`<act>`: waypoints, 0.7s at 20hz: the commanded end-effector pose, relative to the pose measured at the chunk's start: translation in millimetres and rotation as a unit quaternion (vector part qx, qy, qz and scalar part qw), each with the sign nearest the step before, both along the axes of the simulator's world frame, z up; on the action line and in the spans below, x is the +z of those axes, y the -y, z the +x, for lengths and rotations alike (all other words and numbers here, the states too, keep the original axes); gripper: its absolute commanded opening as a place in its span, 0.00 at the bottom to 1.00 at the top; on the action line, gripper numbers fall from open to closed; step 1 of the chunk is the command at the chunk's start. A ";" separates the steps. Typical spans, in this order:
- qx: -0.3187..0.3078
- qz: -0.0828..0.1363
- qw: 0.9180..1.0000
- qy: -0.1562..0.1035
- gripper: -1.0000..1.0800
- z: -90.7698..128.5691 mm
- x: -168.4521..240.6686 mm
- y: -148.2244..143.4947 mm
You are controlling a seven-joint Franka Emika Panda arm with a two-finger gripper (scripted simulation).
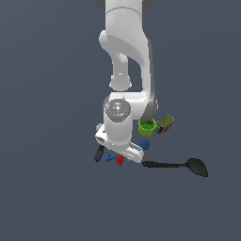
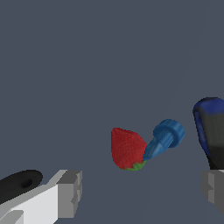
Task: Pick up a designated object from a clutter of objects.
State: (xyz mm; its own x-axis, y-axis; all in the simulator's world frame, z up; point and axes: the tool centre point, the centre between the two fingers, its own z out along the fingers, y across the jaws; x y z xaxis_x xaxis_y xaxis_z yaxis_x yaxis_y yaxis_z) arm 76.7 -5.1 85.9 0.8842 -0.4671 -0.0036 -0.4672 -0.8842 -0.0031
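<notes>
The tiny red strawberry [image 2: 127, 148] lies on the grey floor, touching the tiny blue piece [image 2: 165, 138] beside it. My gripper [image 2: 142, 192] is open and empty, its two grey fingertips [image 2: 70, 192] wide apart above the floor. The strawberry sits in the gap between them, nearer one finger. In the exterior view the strawberry [image 1: 119, 160] peeks out just below my white hand [image 1: 118, 143], with the blue piece [image 1: 110, 157] to its left. The hand hides my fingertips in that view.
A dark stick with a blue end [image 1: 99, 153] lies to the exterior view's left of the blue piece and shows in the wrist view [image 2: 211, 131]. The black spatula [image 1: 176, 165] lies to the right. The blue ball [image 1: 144, 143], green cup [image 1: 147, 126] and olive-brown box [image 1: 165, 123] stand behind.
</notes>
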 end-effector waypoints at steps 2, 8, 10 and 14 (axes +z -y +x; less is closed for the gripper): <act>-0.010 -0.002 1.000 0.001 0.96 1.2 -10.5 0.3; -0.011 -0.002 1.000 0.000 0.96 0.8 -13.5 0.1; -0.011 -0.002 1.000 0.000 0.96 0.7 -17.5 0.2; -0.012 -0.002 1.000 0.000 0.96 0.3 -33.7 0.1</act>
